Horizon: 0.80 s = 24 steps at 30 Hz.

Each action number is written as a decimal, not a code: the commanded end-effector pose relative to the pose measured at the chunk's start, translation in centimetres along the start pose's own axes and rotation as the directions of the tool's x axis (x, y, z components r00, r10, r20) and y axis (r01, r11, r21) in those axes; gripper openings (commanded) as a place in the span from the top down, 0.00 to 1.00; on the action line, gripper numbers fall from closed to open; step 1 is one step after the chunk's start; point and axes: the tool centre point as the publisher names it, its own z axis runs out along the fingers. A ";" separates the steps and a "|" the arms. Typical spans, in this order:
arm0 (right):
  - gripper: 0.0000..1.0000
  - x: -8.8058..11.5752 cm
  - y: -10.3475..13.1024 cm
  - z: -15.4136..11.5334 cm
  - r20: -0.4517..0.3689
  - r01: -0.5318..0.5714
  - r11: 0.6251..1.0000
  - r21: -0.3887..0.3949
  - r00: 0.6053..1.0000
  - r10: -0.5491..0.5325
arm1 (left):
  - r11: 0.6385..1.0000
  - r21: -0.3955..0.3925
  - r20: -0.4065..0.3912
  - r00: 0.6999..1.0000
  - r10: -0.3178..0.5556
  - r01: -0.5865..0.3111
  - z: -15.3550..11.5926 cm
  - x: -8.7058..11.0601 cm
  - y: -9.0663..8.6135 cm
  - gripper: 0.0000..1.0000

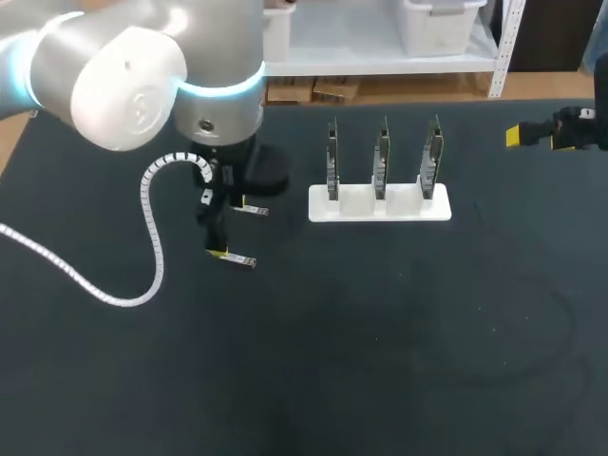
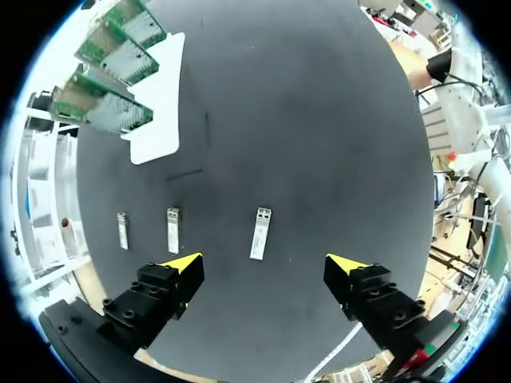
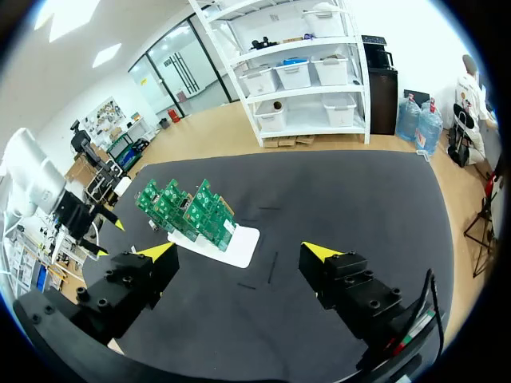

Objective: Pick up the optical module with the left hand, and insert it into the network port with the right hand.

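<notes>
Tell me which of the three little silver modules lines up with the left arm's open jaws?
The lone module, straight ahead of the gap between the jaws; the other two lie side by side beyond one yellow tip.

table | dark grey top — matte | faint curved scuffs

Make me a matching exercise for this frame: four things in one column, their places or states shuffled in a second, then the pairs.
1 left gripper
2 right gripper
3 white stand
4 optical modules

A holds three green boards upright
B lie flat on the table
C open, above the modules
D open, off to the right, apart from the stand

Pairs: 1-C, 2-D, 3-A, 4-B
</notes>
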 end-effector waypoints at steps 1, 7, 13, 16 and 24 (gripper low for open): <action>0.00 0.1 0.1 -0.1 0.001 0.000 1.000 0.004 1.000 0.000 | 1.000 0.017 0.034 0.999 -0.002 0.001 1.2 0.5 0.2 0.00; 0.00 0.1 0.1 -0.1 0.001 0.000 1.000 0.004 1.000 0.000 | 0.998 0.063 -0.013 1.000 0.002 -0.002 3.1 0.5 -0.3 0.00; 0.00 0.1 0.1 -0.1 0.001 0.000 1.000 0.004 1.000 0.000 | 0.998 0.052 -0.013 1.000 -0.017 0.018 4.2 0.9 -0.3 0.00; 0.00 0.1 0.1 -0.1 0.001 0.000 1.000 0.004 1.000 0.000 | 0.998 0.052 -0.010 1.000 -0.024 0.025 4.5 0.9 0.0 0.00; 0.00 0.1 0.1 -0.1 0.001 0.000 1.000 0.004 1.000 0.000 | 0.996 0.076 0.026 0.999 -0.041 0.039 5.5 1.2 1.3 0.00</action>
